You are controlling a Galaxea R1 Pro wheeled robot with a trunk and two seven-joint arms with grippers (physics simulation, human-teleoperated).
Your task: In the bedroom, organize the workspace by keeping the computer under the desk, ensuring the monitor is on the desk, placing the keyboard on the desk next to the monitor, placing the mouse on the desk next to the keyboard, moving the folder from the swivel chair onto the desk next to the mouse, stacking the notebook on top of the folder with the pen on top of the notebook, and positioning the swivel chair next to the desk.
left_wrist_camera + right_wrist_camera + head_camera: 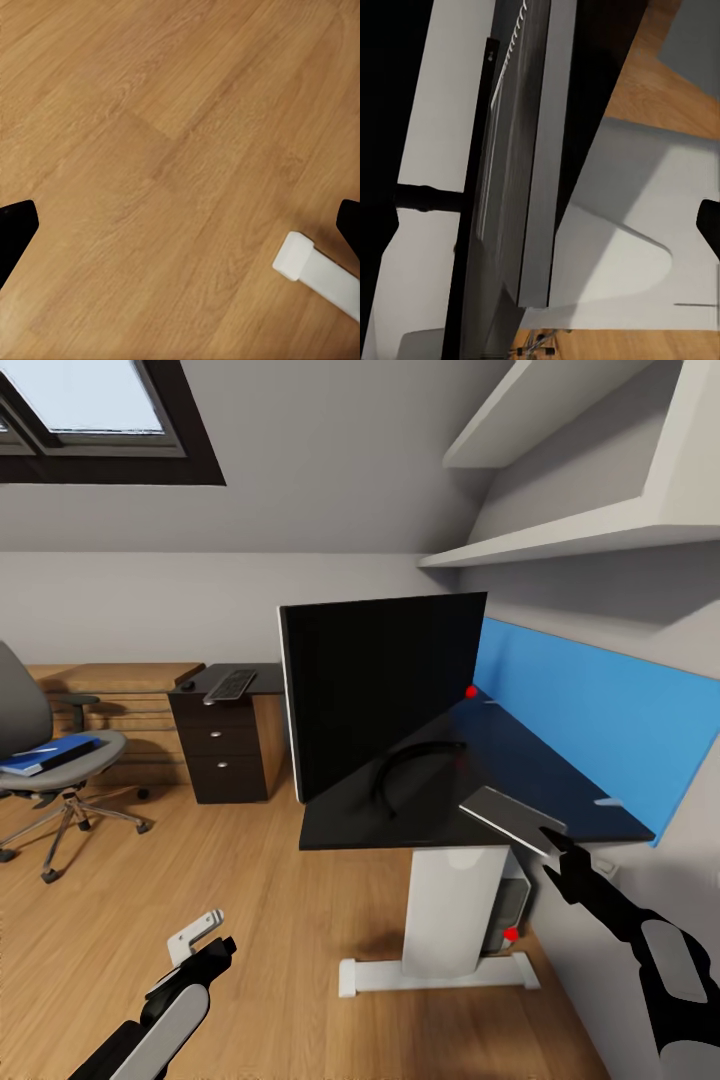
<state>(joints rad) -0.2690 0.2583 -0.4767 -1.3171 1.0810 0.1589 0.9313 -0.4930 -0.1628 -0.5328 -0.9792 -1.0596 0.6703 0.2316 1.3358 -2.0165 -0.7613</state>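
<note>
The monitor [380,690] stands on the black desk [560,780], close to its front edge. The grey notebook [510,815] [521,180] lies at the desk's near corner, and my right gripper [556,848] is open with the notebook's edge between its fingers. The computer [512,908] sits under the desk. At the desk's far end, over the drawers, lie the keyboard [230,685] and the mouse [186,684]. The swivel chair [40,765] stands apart at the left with the blue folder [50,752] on its seat. My left gripper [212,942] hangs open over the floor. The pen is out of view.
A black cable [410,765] curls on the desk in front of the monitor. The desk's white leg [450,905] and foot [319,274] rest on wooden floor. A light wooden chest [110,695] stands behind the chair. Wall shelves [560,535] hang above the blue panel [610,720].
</note>
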